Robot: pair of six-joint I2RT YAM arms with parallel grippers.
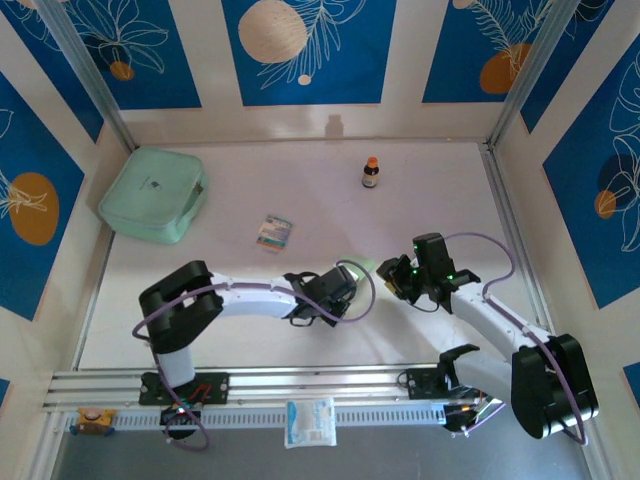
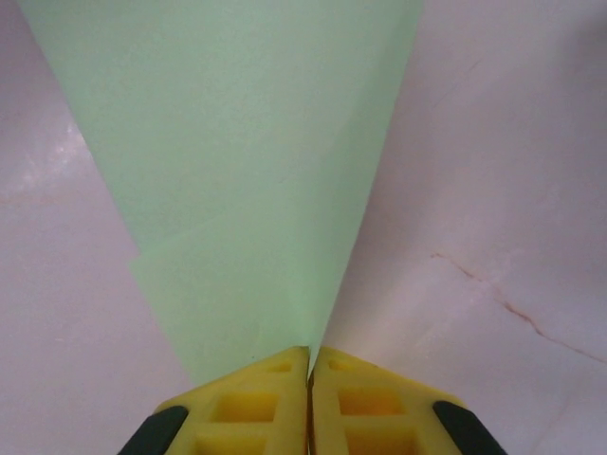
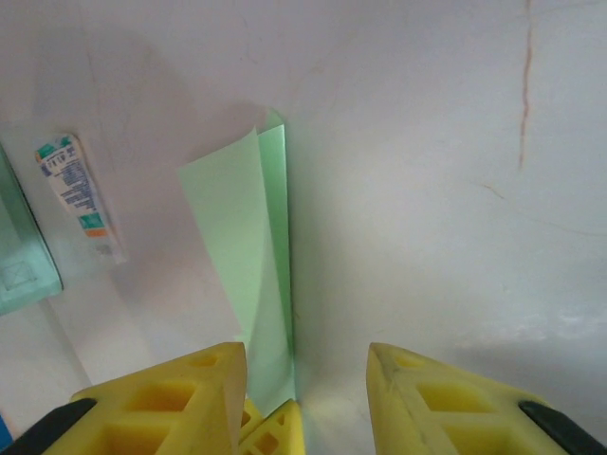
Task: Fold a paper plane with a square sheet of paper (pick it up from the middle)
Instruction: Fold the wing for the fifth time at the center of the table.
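**Folded sheet of pale lime-green paper** [image 2: 247,171]. From the left wrist it is seen as a long wedge that narrows to a point at the fingertips. 2 overlapping layers are marked by a slanted edge across its lower half. The sheet is located near the middle of the white table [image 1: 420,200], between the 2 gripper heads. Its narrow end is taken between the yellow fingers [image 2: 247,408] of the left gripper [image 2: 310,365], which is clenched on the paper with no gap visible between the jaws.

From the right wrist the same sheet is seen as a narrow strip of 2 panels, 1 lighter and 1 darker, joined along a lengthwise crease. The right gripper [image 3: 303,355] is held released: its 2 yellow fingers are set apart and nothing is grasped. The strip's near end passes between them, close to the finger on the left of that view. Whether that finger touches the paper cannot be told. The tips of the left gripper are seen just below, at the strip's near end.

**Surroundings.**
- A small multicoloured striped packet [image 1: 273,232] is laid flat, apart from the paper.
- A mint-green rounded box [image 1: 155,193] is set in the far left corner.
- A small dark bottle with an orange cap [image 1: 371,172] is stood upright near the far wall.
- A white packet [image 1: 310,420] is laid at the near edge, between the arm bases.
- A thin reddish line [image 3: 524,95] is marked on the table surface.
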